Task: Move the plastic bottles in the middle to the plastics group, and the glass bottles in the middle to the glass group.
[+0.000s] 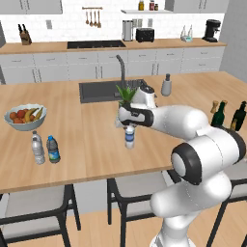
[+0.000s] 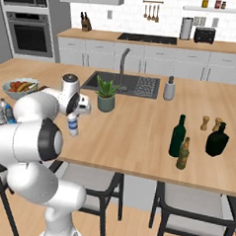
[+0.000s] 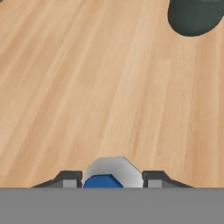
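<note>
My gripper (image 1: 129, 127) (image 2: 73, 120) is shut on the neck of a clear plastic bottle (image 1: 130, 138) (image 2: 73, 127) with a blue label, upright at mid-counter in front of the plant. In the hand view its top (image 3: 112, 174) sits between my fingertips. Far left, the plastics group bottle (image 1: 37, 149) with a pale label stands beside a blue-tinted plastic bottle (image 1: 53, 150). At the right, the tall green glass bottle (image 2: 177, 136) stands next to the olive-brown bottle (image 2: 183, 154), with the blackish bottle (image 2: 217, 140) further right. I cannot tell whether the held bottle touches the counter.
A potted plant (image 1: 127, 99) (image 2: 106, 97) (image 3: 194, 15) stands just behind the gripper. Behind it are the sink (image 1: 99, 91) and a grey dispenser (image 2: 169, 88). A fruit bowl (image 1: 25, 117) sits far left, two wooden shakers (image 2: 211, 123) far right. Stools stand below the counter's front edge.
</note>
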